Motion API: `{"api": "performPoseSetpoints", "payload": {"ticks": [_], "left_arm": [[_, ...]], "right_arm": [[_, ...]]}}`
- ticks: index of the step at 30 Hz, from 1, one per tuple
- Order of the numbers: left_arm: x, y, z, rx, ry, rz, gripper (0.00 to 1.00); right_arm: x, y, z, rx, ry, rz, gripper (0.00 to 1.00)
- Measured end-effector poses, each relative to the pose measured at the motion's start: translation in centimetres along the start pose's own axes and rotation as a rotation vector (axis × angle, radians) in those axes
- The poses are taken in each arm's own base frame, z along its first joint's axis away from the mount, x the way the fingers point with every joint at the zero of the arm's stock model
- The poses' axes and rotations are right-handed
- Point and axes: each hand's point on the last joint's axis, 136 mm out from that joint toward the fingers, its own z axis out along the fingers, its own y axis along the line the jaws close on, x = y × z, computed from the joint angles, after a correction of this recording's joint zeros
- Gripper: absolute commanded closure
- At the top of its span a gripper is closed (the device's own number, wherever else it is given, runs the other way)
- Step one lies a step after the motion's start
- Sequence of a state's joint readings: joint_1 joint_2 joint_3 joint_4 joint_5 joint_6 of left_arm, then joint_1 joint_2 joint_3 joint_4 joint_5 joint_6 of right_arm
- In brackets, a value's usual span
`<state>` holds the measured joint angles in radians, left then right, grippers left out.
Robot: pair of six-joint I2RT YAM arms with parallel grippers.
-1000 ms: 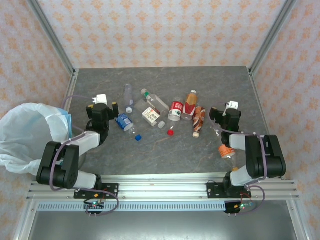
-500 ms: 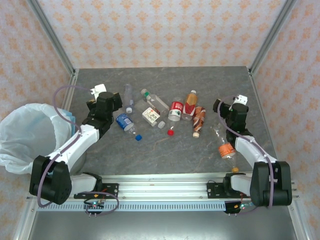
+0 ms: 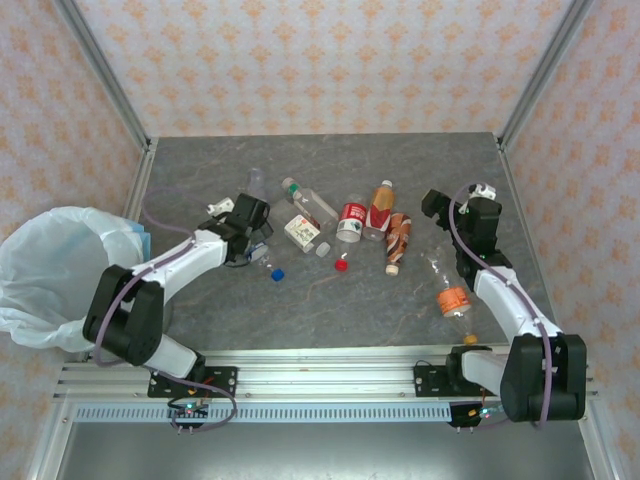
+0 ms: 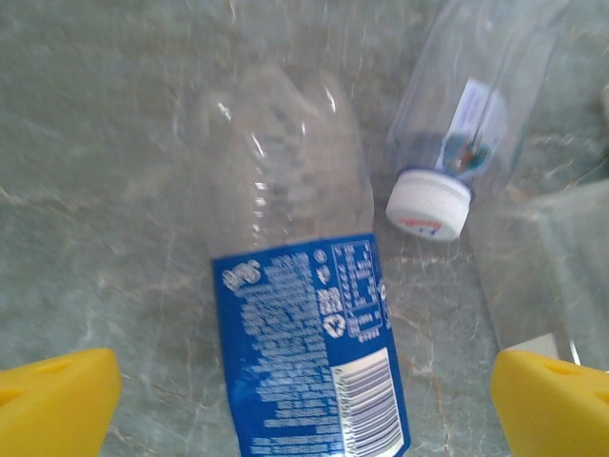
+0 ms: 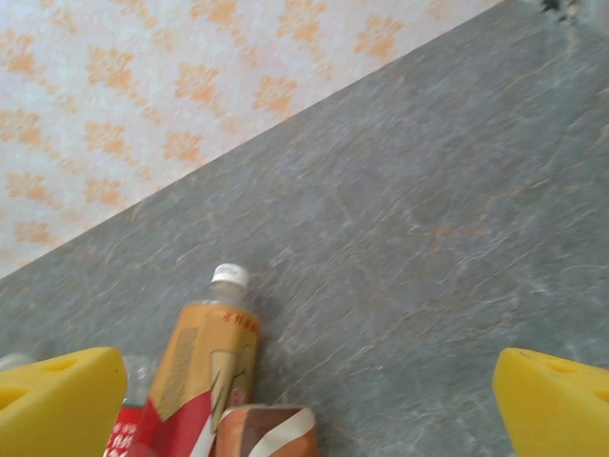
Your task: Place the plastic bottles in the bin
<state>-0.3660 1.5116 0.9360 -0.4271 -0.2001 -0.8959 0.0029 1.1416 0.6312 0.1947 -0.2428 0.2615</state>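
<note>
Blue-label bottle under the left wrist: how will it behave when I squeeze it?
The blue-label bottle looks empty and thin-walled, so it is probably light and liable to crumple. It lies on its side on the smooth table, so a nudge may roll it. Its glossy label may slip.

L gripper (image 4: 304,405), R gripper (image 5: 306,402): jaws wide

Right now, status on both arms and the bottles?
Left jaws open above blue-label bottle. Right jaws open, empty. Other bottles on table. White-capped bottle close beside.
</note>
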Motion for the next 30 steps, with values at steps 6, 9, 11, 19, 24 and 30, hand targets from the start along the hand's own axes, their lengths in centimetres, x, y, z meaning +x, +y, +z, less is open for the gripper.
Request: {"api": "performPoseSetpoints", "payload": {"ticks": [6, 9, 11, 19, 24, 30], "left_arm": [[1.5, 0.3, 1.9, -0.055, 0.054, -0.028, 0.0], [2.1, 0.3, 2.8, -0.072, 0.079, -0.018, 0.0], [2.4, 0.2, 3.2, -0.076, 0.089, -0.015, 0.02], [3.1, -0.2, 4.7, -0.075, 0.106, -0.011, 0.11], [3.8, 0.0, 5.6, -0.09, 0.122, 0.0, 0.23], [3.5, -0.4, 5.7, -0.07, 0.109, 0.009, 0.44]], "right_arm": [[1.1, 1.7, 0.0, -0.09, 0.084, 0.006, 0.01], [1.6, 2.1, -0.1, -0.112, 0.11, 0.013, 0.01], [1.8, 2.3, -0.2, -0.123, 0.121, 0.015, 0.01], [2.3, 3.2, -1.0, -0.156, 0.156, -0.005, 0.01], [3.1, 4.6, -1.5, -0.19, 0.192, -0.041, 0.01], [4.1, 5.9, -1.7, -0.221, 0.221, -0.075, 0.01]]}}
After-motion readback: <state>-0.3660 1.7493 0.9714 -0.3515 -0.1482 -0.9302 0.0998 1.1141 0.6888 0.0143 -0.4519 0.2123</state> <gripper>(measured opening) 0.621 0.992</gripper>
